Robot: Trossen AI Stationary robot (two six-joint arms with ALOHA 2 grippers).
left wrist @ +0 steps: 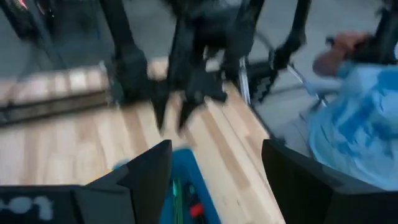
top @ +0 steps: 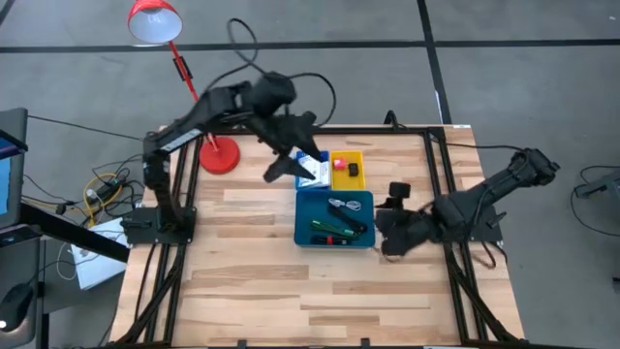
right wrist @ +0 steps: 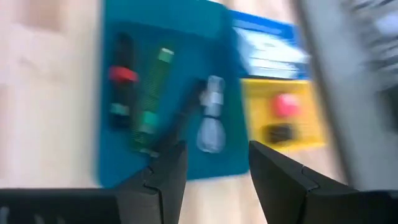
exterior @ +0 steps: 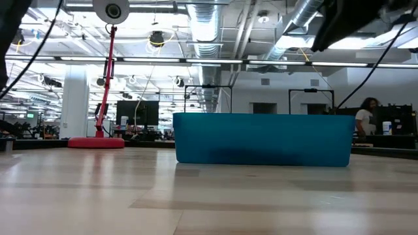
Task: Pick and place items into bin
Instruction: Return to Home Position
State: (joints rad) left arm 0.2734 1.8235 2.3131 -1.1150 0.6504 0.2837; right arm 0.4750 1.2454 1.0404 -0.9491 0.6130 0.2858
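From above, the teal tray [top: 305, 208] lies mid-table. A small blue tray [top: 325, 157] touches it at 12 o'clock and a yellow tray [top: 349, 182] at 1 o'clock, so the sorted things sit side by side. The pink block [top: 339, 163] and black piece [top: 355, 170] lie in the yellow tray; the cable [top: 349, 205] and green stick [top: 334, 228] lie in the teal one. The left gripper [top: 291, 160] hovers over the blue tray. The right gripper [top: 392, 237] hangs at 3 o'clock of the teal tray.

At table height, only the teal wall shows, with a red lamp [exterior: 96, 142] at 9 o'clock.

In the left wrist view, the fingers are spread and hold nothing.

In the right wrist view, the fingers are also spread and empty, and white packets [right wrist: 267, 53] fill the blue tray. Sorting looks finished, so both arms are probably free to pull back.
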